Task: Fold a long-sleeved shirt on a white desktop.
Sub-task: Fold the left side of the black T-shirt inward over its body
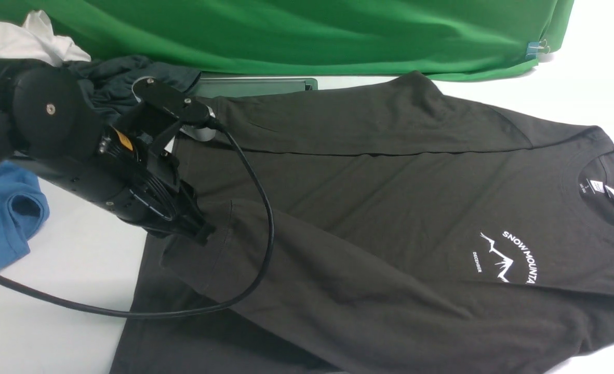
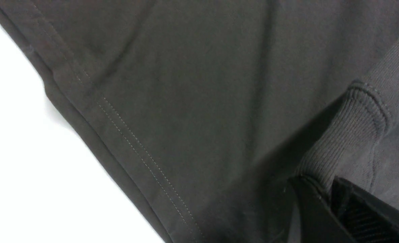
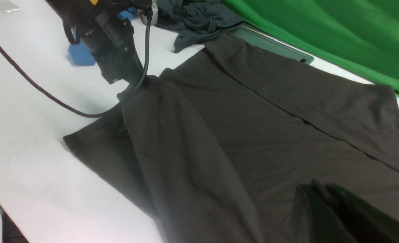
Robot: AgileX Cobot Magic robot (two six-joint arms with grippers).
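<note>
The long-sleeved shirt [image 1: 390,208] lies spread print-up on the white counter [image 1: 52,322], hem toward the robot's left and collar toward its right. It covers most of the near and middle counter. Nearest, one sleeve [image 1: 338,280] is folded across the body, running from the right shoulder side toward the hem.

At its end the left jaws are closed on the ribbed cuff [image 2: 354,128], which is pinched between them and lifted a little off the fabric below. The left arm [image 1: 78,150] reaches in from the left, and its black cable [image 1: 265,228] loops over the shirt.

The right jaws, seen only from their own wrist camera, are pressed together high over the shirt's body. No cloth is caught in them.

Further right are the white "SNOW MOUNTAIN" print [image 1: 509,257] and the neck label [image 1: 595,187]. Beyond, the far sleeve [image 1: 364,122] is folded in flat along the body.

At the left lies a blue garment [image 1: 0,218]. Behind the arm are a dark grey-teal garment [image 1: 115,78] and a white cloth [image 1: 21,41] – then the green backdrop [image 1: 312,36].
</note>
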